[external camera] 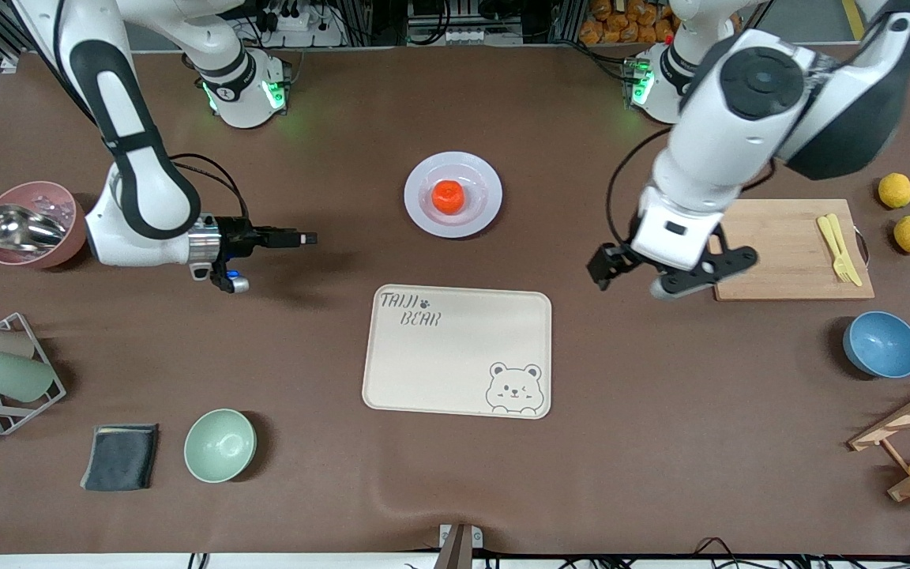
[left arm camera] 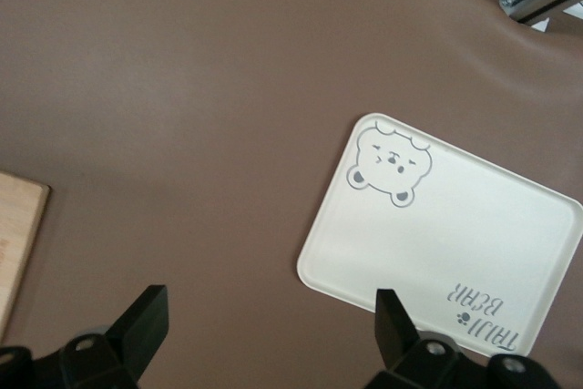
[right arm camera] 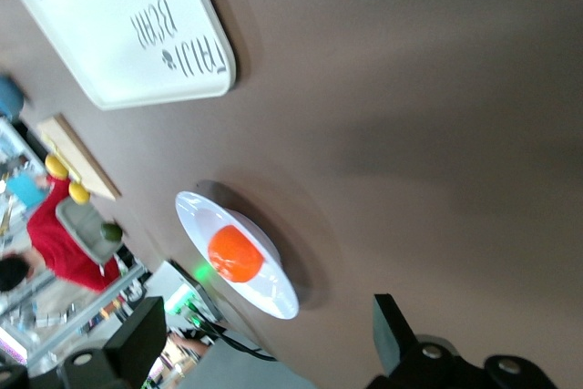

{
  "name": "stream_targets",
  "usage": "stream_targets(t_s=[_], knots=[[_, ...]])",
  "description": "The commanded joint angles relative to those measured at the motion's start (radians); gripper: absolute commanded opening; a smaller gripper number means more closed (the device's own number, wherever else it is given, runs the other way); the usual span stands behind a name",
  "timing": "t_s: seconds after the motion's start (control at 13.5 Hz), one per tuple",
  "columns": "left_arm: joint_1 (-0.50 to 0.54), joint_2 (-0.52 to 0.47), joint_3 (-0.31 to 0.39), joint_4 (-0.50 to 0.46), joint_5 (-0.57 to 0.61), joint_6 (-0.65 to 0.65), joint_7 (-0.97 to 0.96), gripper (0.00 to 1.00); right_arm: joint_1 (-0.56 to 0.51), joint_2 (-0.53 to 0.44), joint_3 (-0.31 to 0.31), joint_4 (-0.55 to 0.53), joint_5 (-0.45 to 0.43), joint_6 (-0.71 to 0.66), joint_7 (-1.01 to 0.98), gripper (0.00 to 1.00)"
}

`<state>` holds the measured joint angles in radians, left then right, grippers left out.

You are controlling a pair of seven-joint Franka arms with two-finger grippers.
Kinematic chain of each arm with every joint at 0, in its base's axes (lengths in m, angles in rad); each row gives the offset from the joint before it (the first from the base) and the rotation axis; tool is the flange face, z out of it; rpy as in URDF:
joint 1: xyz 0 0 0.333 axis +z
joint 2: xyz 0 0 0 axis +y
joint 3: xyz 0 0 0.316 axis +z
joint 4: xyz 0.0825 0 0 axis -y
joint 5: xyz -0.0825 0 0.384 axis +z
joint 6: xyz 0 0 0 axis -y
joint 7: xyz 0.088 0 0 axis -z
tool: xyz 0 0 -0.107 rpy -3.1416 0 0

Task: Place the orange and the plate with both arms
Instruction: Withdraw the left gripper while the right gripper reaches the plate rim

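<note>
Nearest the front camera of the task's things lies the cream bear tray (external camera: pixel 456 350), bare, and lower in the front view than either hand; the left gripper (external camera: pixel 670 273) hangs with its jaws spread wide and empty over bare cloth at the edge of the wooden cutting board (external camera: pixel 787 246), the tray lying toward the right arm's end from it; the right gripper (external camera: pixel 303 236) hangs tilted over the cloth with jaws likewise apart and nothing in them, pointing toward the middle of the table; farther off, between the two hands, the orange (external camera: pixel 449 196) sits in the well of the plate (external camera: pixel 486 207); I judge that no grasp has begun, so the next move calls for one hand to reach in for the fruit and the other for the plate's rim, the tray being the likely place to set them.
</note>
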<state>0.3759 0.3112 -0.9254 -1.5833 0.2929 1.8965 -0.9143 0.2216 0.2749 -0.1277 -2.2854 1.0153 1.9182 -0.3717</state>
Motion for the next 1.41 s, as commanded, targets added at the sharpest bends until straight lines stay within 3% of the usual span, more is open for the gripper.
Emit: stream_targets(t_s=[0.0,0.37,0.59,0.74,0.96,1.19,1.34], knots=[[0.021,0.011,-0.015,0.032,0.000,-0.053,0.043,1.00,0.022,0.076,-0.006,-0.002,0.084,0.001,-0.227,1.00],[0.051,0.015,-0.012,0.060,0.015,-0.111,0.066,1.00,0.185,0.092,-0.007,-0.054,0.356,0.008,-0.355,1.00],[0.075,0.017,-0.006,0.078,0.029,-0.112,0.122,1.00,0.200,0.112,-0.007,-0.054,0.368,0.022,-0.393,1.00],[0.083,0.019,-0.006,0.086,0.026,-0.114,0.155,1.00,0.197,0.125,-0.007,-0.055,0.370,0.018,-0.450,0.90],[0.098,0.014,-0.001,0.095,0.022,-0.157,0.266,1.00,0.225,0.150,-0.006,-0.057,0.416,0.021,-0.472,0.88],[0.054,0.005,0.106,0.124,-0.012,-0.172,0.345,1.00,0.298,0.176,-0.006,-0.057,0.511,0.067,-0.493,0.87],[-0.021,-0.006,0.221,0.158,-0.049,-0.203,0.402,1.00,0.324,0.178,-0.006,-0.057,0.536,0.070,-0.496,0.84]])
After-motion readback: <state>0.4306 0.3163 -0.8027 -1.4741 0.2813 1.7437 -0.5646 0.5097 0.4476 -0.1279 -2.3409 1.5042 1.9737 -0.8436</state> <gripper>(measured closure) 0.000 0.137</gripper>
